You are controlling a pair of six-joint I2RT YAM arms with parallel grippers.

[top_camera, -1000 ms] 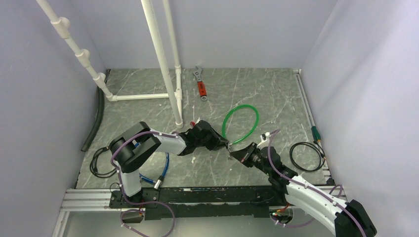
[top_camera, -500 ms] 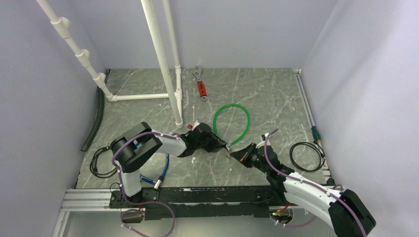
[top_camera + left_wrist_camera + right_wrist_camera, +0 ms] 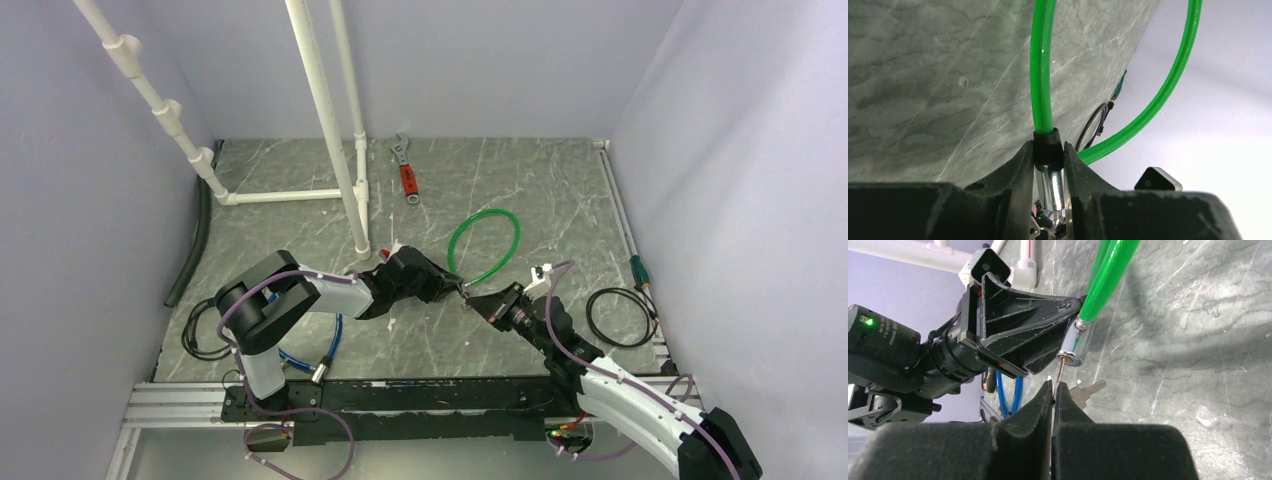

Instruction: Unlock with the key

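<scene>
Robot arms are meeting tip to tip at the centre of the overhead view, above the grey table (image 3: 560, 200). The left gripper (image 3: 1049, 150), jaws partly closed, is clamping the black collar (image 3: 1048, 145) and silver lock (image 3: 1052, 187) of the green cable (image 3: 1042, 65), whose loop is arching toward the upper right of that wrist view.

The right gripper (image 3: 1054, 390), jaws fully shut, is pinching the key (image 3: 1060, 374) by its head at the lower middle of its own wrist view. The thin blade is pointing up and slightly right, its tip sitting at the keyhole in the lock's round face; how deep it is seated cannot be told. A second key (image 3: 1089, 389) is showing just right of the fingers.

The key is looking light, stiff and slick, with a blade thin enough to bend if pushed off-axis. The flat head is probably the place to grip it, leaving the blade free. The lock is likely to twist in a loose hold.
</scene>
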